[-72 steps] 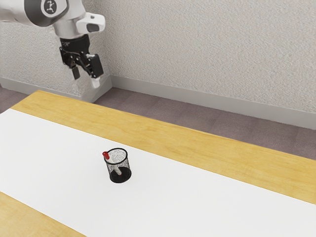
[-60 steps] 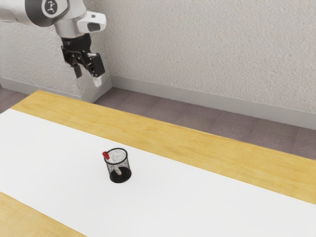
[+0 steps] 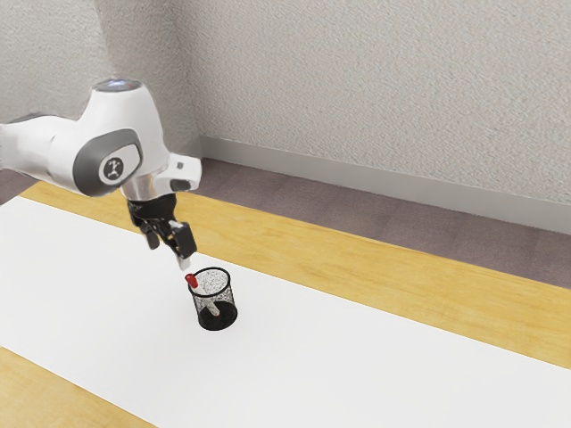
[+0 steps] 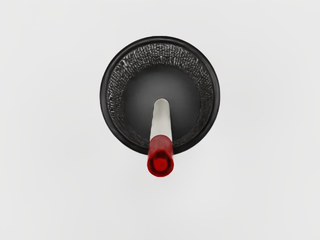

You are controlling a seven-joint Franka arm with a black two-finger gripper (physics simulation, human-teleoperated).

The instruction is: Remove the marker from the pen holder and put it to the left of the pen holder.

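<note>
My gripper (image 3: pixel 169 253) is open, its two fingers apart with nothing between them, just above the pen holder's rim height and on the exterior view's left of it. The black mesh pen holder (image 3: pixel 228 299) stands upright on the white strip. Leaning inside it is the marker (image 3: pixel 191 280), whose red cap pokes out over the rim on the side toward my gripper. From above, the wrist view has the round pen holder (image 4: pixel 104 95) with the marker (image 4: pixel 161 155) tilted against its rim, pale body inside and red cap outside.
A white strip (image 3: pixel 357 357) runs along the wooden table (image 3: pixel 375 267). Past the table's far edge lie a dark floor and a textured wall.
My arm has come down a long way and slightly toward the exterior view's right, bringing the gripper close to the pen holder. Marker and holder have stayed where they were.
</note>
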